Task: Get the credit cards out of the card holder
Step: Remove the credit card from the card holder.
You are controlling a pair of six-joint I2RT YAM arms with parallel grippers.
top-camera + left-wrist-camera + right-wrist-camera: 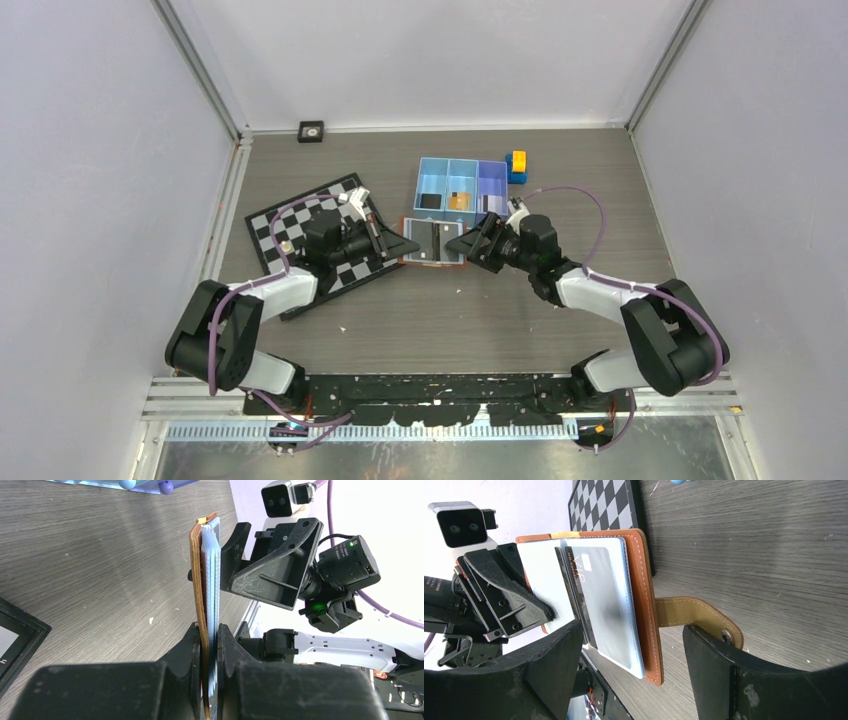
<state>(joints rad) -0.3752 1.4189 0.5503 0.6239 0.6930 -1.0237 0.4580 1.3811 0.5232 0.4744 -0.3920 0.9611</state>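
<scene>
Clamping tight, the left hand [210, 635] holds the small brown leather card holder [196, 580] flat over the grey wood-grain bench [100, 555]; the right hand [631, 630] gapes around its dark plastic credit card [596, 595]. Pinching the pocket too could wrench the holder free
</scene>
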